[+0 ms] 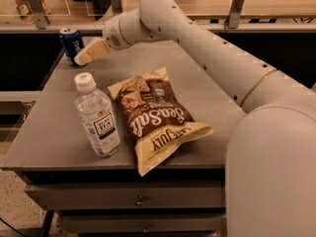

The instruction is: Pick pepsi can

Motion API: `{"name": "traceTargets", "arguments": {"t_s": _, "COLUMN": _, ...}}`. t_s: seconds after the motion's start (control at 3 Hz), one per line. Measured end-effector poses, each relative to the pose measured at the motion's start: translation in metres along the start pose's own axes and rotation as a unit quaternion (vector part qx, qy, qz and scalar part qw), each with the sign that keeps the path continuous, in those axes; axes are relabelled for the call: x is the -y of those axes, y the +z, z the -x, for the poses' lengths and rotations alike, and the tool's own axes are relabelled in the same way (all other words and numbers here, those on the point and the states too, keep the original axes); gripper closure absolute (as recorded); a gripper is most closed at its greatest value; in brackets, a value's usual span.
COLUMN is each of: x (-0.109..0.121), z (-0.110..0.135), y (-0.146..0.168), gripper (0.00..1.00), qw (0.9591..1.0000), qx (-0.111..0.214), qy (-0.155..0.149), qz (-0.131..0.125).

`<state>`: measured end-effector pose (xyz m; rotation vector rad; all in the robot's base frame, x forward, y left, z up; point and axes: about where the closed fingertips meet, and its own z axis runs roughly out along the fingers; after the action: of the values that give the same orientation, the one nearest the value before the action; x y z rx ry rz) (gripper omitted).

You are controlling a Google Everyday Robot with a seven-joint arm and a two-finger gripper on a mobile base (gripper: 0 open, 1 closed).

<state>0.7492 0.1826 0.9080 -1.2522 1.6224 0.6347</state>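
The pepsi can (71, 43) is dark blue with a silver top and stands upright at the far left corner of the grey table (207, 98). My gripper (83, 57) reaches in from the right on the white arm. Its beige fingertips touch or nearly touch the can's lower right side. The can is not lifted.
A clear plastic bottle (97, 116) with a white cap stands at the front left. A brown chip bag (155, 115) lies in the middle of the table. My white arm (212, 58) crosses the table's far right. A counter with posts runs behind the table.
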Motion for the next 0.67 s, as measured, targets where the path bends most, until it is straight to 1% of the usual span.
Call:
{"name": "traceTargets", "arguments": {"t_s": 0.33, "x": -0.004, "z": -0.01, "y": 0.02, "gripper": 0.0, "qw": 0.9999, "qx": 0.005, "qy": -0.002, "qz": 0.016}}
{"name": "traceTargets", "arguments": {"t_s": 0.67, "x": -0.013, "z": -0.014, "y": 0.039, "gripper": 0.0, "qw": 0.9993, "qx": 0.011, "qy": -0.01, "qz": 0.034}}
